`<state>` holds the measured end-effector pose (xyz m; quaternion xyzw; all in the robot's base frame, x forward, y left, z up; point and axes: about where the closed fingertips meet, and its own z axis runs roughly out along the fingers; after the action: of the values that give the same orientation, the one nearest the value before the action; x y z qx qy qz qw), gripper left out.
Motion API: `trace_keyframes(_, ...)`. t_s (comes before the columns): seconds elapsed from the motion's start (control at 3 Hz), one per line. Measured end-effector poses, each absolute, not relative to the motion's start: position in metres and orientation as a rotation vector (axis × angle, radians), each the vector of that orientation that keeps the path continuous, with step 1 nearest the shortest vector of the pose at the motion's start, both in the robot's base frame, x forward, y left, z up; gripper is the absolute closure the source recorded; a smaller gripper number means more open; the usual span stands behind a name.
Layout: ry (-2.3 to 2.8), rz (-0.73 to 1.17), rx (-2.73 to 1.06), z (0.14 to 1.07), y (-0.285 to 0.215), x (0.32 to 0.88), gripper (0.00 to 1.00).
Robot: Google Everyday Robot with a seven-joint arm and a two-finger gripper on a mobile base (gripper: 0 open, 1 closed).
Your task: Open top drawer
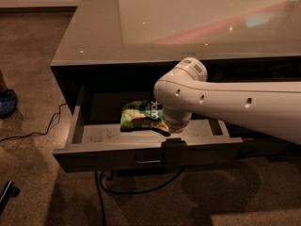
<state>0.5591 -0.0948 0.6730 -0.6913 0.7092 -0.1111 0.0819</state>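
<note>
The top drawer [108, 155] is pulled out from under the counter, its dark grey front with a small rectangular pull [148, 160] facing me. Its light grey tray [101, 134] holds a green snack bag [141, 117]. My white arm [225, 100] reaches in from the right. The gripper [173, 142] sits at the top edge of the drawer front, just right of the pull. Only a dark block of it shows over the edge; the rest is hidden behind the arm's wrist.
A glossy grey countertop [155, 22] overhangs the drawer. Black cables [101, 192] trail on the brown floor below. A blue shoe [7, 102] is at the left edge, and a dark object [7, 194] lies at the lower left.
</note>
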Motion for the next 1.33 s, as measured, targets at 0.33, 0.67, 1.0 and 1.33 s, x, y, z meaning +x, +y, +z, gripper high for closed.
trace_keyframes(0.33,2.104,-0.311,-2.109,0.655,-0.089,0.559,1.00)
trace_keyframes(0.67,2.108,-0.299,-2.173,0.632,-0.086,0.553,1.00)
trace_keyframes(1.0,2.108,-0.299,-2.173,0.632,-0.086,0.553,1.00)
trace_keyframes(1.33,2.162,-0.307,-2.178,0.625,-0.098,0.544,1.00)
